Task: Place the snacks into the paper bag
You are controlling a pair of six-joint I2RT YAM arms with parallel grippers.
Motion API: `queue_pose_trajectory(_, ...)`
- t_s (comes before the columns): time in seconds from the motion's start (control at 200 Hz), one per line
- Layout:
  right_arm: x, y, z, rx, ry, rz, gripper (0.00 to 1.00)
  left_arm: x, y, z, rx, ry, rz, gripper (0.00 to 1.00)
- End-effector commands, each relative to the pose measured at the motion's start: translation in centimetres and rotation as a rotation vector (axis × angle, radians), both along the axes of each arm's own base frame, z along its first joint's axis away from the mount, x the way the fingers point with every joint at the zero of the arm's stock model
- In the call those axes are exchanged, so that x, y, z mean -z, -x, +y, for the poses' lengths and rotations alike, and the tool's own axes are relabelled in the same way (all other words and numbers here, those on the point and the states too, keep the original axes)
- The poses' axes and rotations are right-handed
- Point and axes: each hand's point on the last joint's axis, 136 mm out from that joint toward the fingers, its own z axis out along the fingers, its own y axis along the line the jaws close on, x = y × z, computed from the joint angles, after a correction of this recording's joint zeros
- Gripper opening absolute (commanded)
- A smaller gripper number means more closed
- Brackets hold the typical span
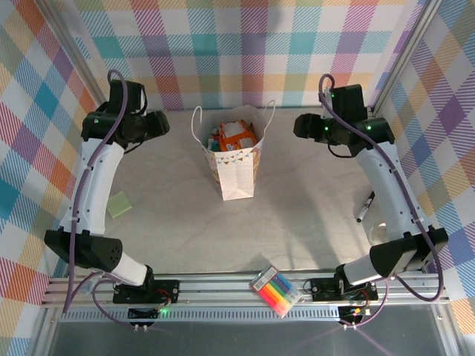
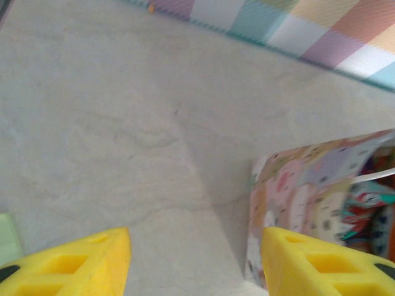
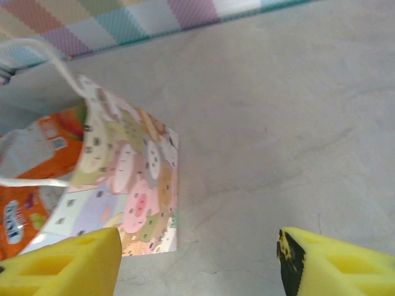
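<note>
The left end effector (image 2: 197,265) and right end effector (image 3: 197,262) are both released, yellow fingers (image 2: 68,265) spread wide with nothing between them. They flank the paper bag (image 1: 234,169) at its 9 and 3 o'clock. The bag stands upright mid-desk (image 1: 312,222), snacks (image 1: 236,136) inside. The left wrist view catches a teal packet (image 2: 370,200) at its mouth; the right wrist view, an orange packet (image 3: 52,135). A marker pack (image 1: 277,291) lies at 5 o'clock.

Snacks (image 1: 237,135) sit inside the upright paper bag (image 1: 236,176).

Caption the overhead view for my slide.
Upright paper bag holding snacks, flanked by the left pincer and right pincer.
</note>
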Motion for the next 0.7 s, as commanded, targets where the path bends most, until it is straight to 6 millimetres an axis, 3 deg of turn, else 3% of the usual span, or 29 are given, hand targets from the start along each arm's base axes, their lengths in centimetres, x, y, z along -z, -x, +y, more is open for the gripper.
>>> queue_pose_trajectory(0.0, 0.9, -0.3, -1.0, 0.018, -0.056, -0.002, 0.72, 1.5, -0.5, 1.1, -0.044, 0.033, -0.025, 0.58)
queue_pose_trajectory(0.145, 4.3, -0.6, -2.0, 0.033, -0.062, 0.027, 0.78, 4.8, -0.4, 3.5, -0.122, -0.004, -0.034, 0.57)
queue_pose_trajectory(0.365, 9.4, -2.0, -3.1, 0.03, -0.04, -0.005, 0.85, 11.0, -1.5, 5.4, -0.135, -0.118, -0.086, 0.58)
queue_pose_trajectory(0.495, 12.8, -2.6, -4.2, 0.05, -0.027, -0.001, 0.88, 13.5, -1.8, 7.0, -0.185, -0.197, -0.181, 0.7)
queue_pose_trajectory(0.695, 16.8, -3.5, -6.2, 0.074, 0.04, -0.072, 0.94, 18.2, -2.1, 8.1, -0.191, -0.29, -0.096, 0.75)
